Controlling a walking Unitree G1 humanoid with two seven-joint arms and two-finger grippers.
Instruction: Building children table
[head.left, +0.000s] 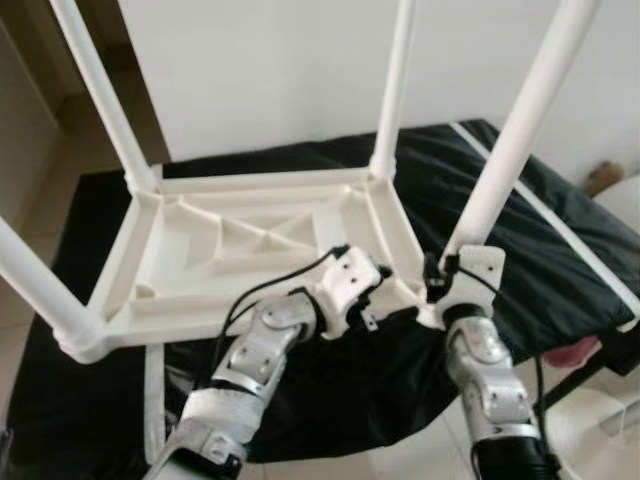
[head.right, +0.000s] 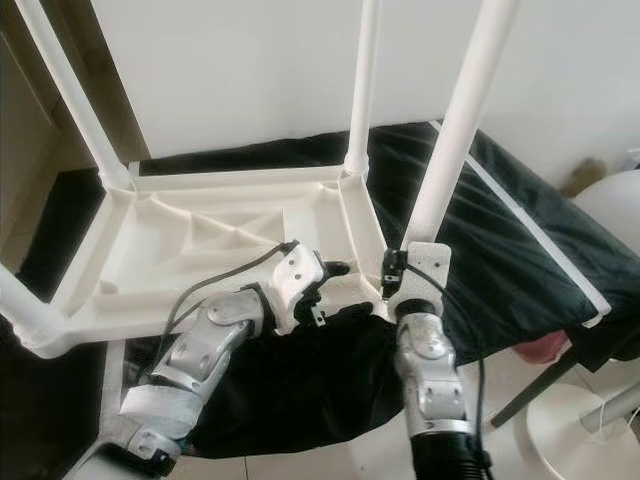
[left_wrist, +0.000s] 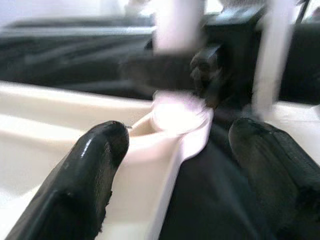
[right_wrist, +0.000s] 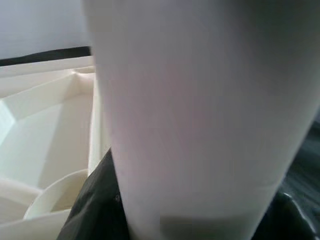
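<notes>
The white plastic table top lies upside down on a black cloth. Three white legs stand in its corners: far left, far right and near left. My right gripper is shut on the fourth leg near its lower end, holding it upright at the near right corner. In the right wrist view a curved rib of the table top shows beside this leg. My left gripper is open, its fingers straddling the table's rim just before the corner socket.
A white wall rises behind the table. The cloth carries a white stripe and hangs over the near edge. A pink thing lies low on the right, and a white round object stands beyond the cloth's right edge.
</notes>
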